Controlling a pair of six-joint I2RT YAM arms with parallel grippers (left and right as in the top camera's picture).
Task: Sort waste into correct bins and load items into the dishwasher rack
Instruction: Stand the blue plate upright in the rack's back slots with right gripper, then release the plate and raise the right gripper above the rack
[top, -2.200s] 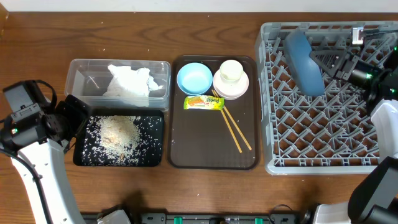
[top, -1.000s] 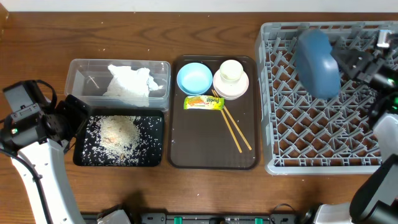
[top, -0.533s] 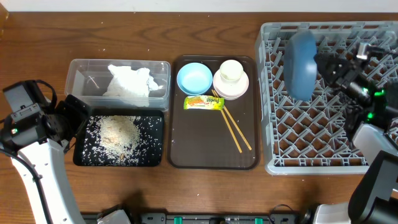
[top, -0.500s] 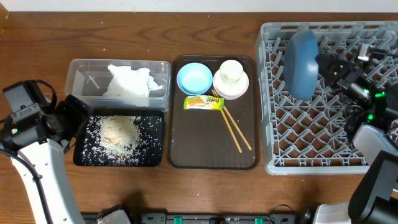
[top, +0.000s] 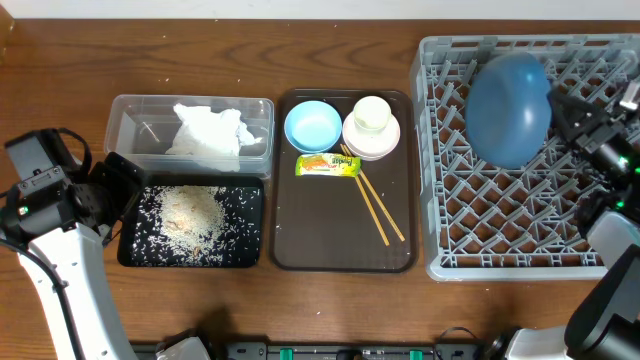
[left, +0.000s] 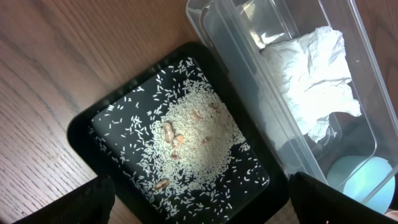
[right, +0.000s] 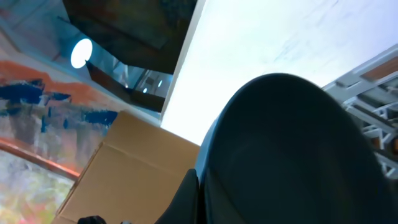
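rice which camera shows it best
Left wrist: the rice fills the view up close, with single grains and brownish bits distinct in the black tray. Overhead shows it whole but small, a pale heap. Right wrist shows none, only the bowl.

We find the dishwasher rack (top: 500, 230) open across its lower half, while the blue bowl (top: 510, 108) blocks its upper middle.

Likely a robot lab: two arms (top: 60, 255) flank a wooden table (top: 330, 310) (cardboard box (right: 124, 180) beyond).
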